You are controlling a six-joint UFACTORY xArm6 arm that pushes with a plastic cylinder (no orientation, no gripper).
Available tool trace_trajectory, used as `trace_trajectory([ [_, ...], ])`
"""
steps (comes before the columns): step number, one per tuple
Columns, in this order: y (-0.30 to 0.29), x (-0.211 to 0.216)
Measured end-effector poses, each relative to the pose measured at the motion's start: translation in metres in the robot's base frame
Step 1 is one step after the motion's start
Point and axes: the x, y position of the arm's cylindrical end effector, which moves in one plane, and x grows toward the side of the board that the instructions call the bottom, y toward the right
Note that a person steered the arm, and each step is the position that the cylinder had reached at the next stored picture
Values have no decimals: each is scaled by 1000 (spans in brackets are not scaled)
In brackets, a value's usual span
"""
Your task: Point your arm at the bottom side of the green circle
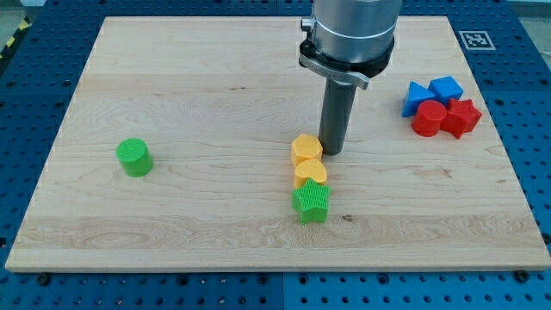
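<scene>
The green circle [134, 157] sits on the wooden board [198, 86] at the view's left. My tip [333, 152] rests on the board near the middle, far to the right of the green circle. It stands just right of a yellow hexagon [306, 149]. Below that hexagon lie a yellow heart [311, 173] and a green star [311, 201] in a short column.
A cluster at the view's right holds a blue triangle [416, 96], a blue cube [446, 88], a red circle [428, 117] and a red star [462, 117]. A fiducial tag [473, 39] sits at the board's top right corner.
</scene>
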Motion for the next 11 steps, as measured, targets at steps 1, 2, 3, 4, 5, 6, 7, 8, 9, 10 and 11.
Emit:
trace_trajectory([
  [1,0,-3],
  [2,-18,-27],
  [3,-79,-28],
  [4,-103,-25],
  [5,-103,20],
  [6,-103,36],
  [7,-103,55],
  [8,-115,88],
  [9,-166,112],
  [10,-223,107],
  [11,-250,89],
])
